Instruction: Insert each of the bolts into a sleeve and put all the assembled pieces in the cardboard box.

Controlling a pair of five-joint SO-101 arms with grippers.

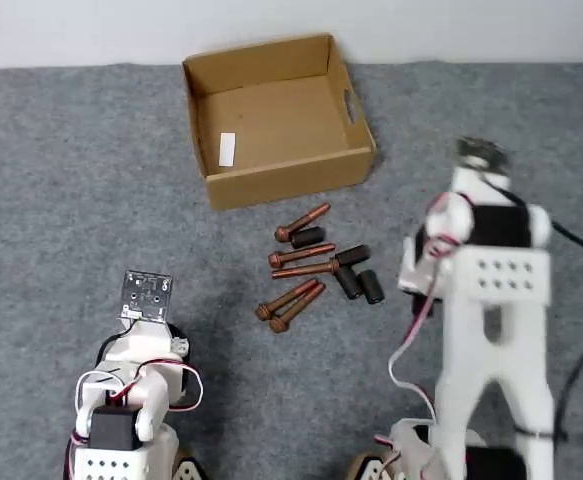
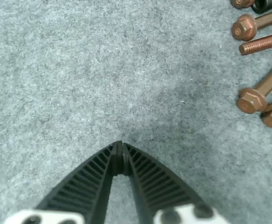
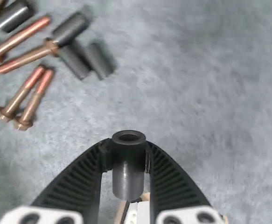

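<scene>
The table is mottled grey. The box, upper centre of the high view, is plain brown with a white label. The bolts are copper, each sleeve black. The left claw and right claw are black and ribbed; the arms white.

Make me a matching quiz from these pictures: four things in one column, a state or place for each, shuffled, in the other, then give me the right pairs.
Column one
1. cardboard box
2. left gripper
3. right gripper
4. bolts

Column two
A. shut on a black sleeve
B. copper-coloured, lying on the grey carpet
C. no bolts or sleeves inside
D. shut, holding nothing

Pairs: 1-C, 2-D, 3-A, 4-B.
</scene>
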